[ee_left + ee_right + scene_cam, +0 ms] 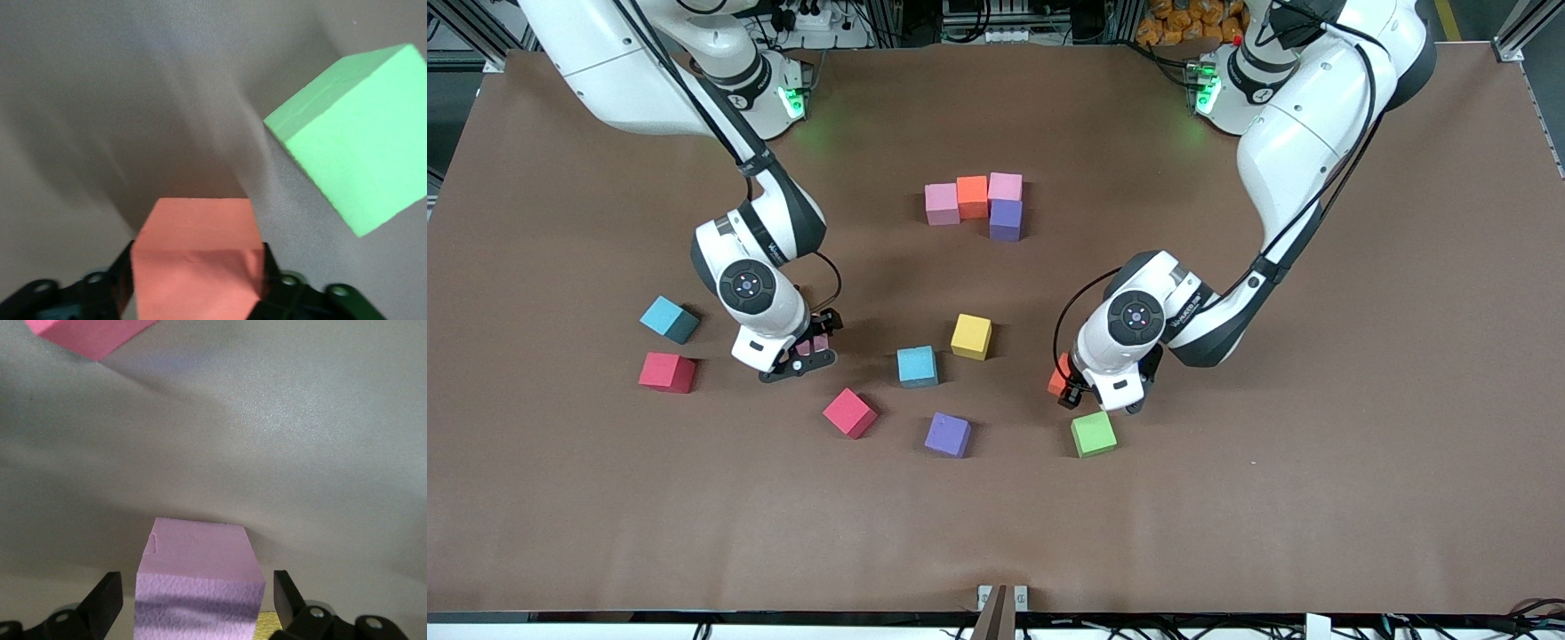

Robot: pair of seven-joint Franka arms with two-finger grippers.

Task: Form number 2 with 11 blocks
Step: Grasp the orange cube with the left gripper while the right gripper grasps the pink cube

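Lying nearest, flat on the matte brown tabletop (1227,533): green block (1093,434) and purple block (947,435), both plain-faced foam cubes with crisp edges and a fine grainy skin.

Closing on the orange block (197,247) just beside the green one: left claw (1069,391), black fingers (123,270) lying close to two of the cube's sides, grip not yet closed on it, cube sitting low at the tabletop; lifted or not, cannot tell.

Straddling a pale pink block (197,560) toward the right arm's end of the tabletop: right claw (805,356), spread wide, showing a gap on each side of the cube, gripping nothing.

Sitting loose between the two claws: tilted red block (850,412), light blue block (917,366), yellow block (971,336).

Resting well apart toward the right arm's end: second light blue block (669,319), turned askew, and second red block (667,372).

Taking shape farthest from the camera, mid-tabletop: started number 2 (972,196), a touching row of pink, orange and pink cubes, with a purple cube touching the pink one at the left arm's end, on its camera side.
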